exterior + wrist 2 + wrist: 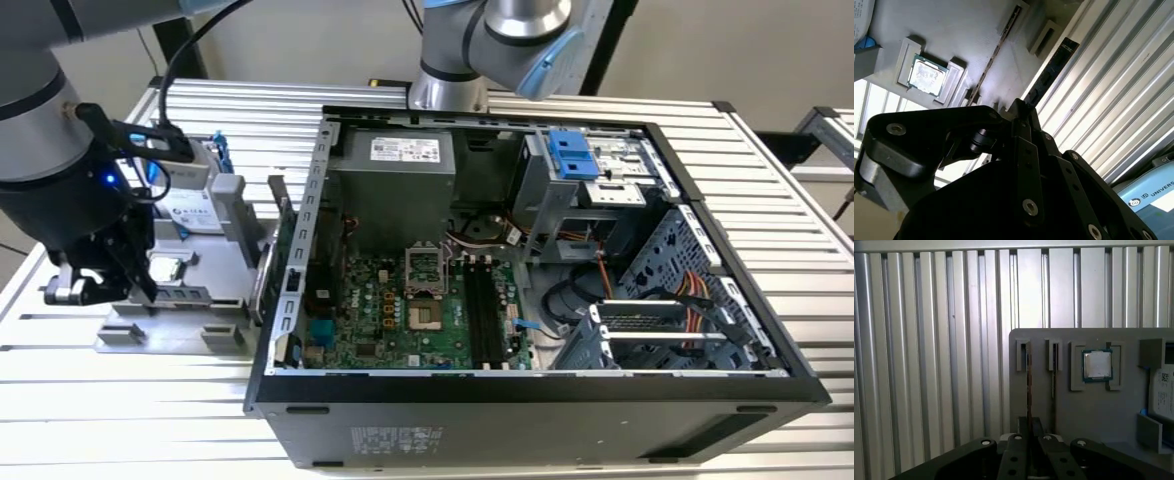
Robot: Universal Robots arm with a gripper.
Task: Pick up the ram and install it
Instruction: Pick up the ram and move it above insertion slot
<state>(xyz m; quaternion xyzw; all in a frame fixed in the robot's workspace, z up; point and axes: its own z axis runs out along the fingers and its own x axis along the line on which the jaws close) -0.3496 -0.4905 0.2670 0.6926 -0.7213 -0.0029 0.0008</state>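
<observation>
The ram (1054, 70) is a thin dark stick standing on edge at the grey fixture (1094, 410), where it shows as a narrow line (1028, 385) running into a slot. My gripper (1027, 427) sits right over its near end, fingers pressed together on it. In the second wrist view the stick juts out from between the fingertips of the gripper (1023, 109). Whether it has left its slot I cannot tell. In the exterior view the gripper (138, 285) hangs low over the fixture (174, 330), on the exterior view's left of the open computer case. The motherboard's long black slots (483, 315) lie inside the case.
A second thin stick (1053, 385) stands in the neighbouring slot. A small square silver chip (1097, 365) rests in a pocket of the fixture, and a silver hard drive (187, 200) stands behind it. The case wall (287, 280) rises beside the fixture on a ribbed aluminium table (107, 420).
</observation>
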